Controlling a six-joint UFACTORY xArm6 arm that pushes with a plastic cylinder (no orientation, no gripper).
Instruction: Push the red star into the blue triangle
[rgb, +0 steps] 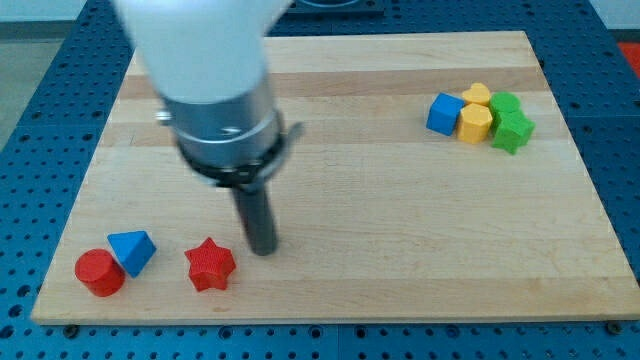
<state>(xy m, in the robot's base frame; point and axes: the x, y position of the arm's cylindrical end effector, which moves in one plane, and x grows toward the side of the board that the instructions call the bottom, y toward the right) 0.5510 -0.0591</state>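
Note:
The red star (210, 264) lies near the view's bottom left of the wooden board (400, 220). The blue triangle (132, 251) lies to the star's left, a short gap between them. It touches a red cylinder (99, 272) on its lower left. My tip (262, 248) rests on the board just right of the red star and slightly above it, close to it but apart from it. The arm's white and grey body (210, 80) hangs above the tip and hides part of the board's upper left.
A cluster of blocks sits at the view's top right: a blue cube (445, 113), a yellow hexagon (475, 123), another yellow block (477, 95), and two green blocks (504, 105) (513, 132). The board's bottom edge runs close below the red star.

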